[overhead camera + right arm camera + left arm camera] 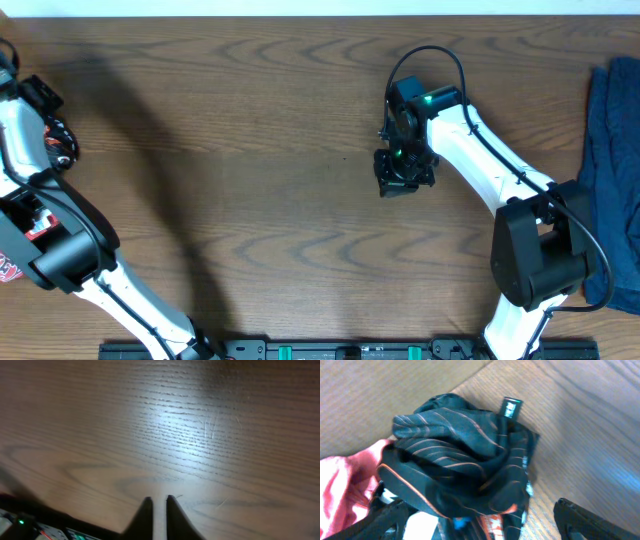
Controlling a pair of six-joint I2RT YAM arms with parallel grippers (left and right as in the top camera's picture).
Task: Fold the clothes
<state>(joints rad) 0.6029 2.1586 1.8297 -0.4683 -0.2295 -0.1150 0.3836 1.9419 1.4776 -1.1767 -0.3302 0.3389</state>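
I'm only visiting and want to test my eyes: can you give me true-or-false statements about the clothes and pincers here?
The black jersey lies crumpled, unfolded. True.
The right pincer grips the jersey. False: it holds nothing, above bare table.
The left pincer stands wide open. True.
The blue cloth lies mid-table. False: it is at the edge, by the right arm.
A red cloth lies beside the jersey. True.

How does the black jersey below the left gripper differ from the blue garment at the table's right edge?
The black jersey carries thin orange lines; the blue garment looks plain. The jersey is bunched in a heap against a red cloth; the blue garment lies spread out along the edge. Both rest unfolded on the wooden table.
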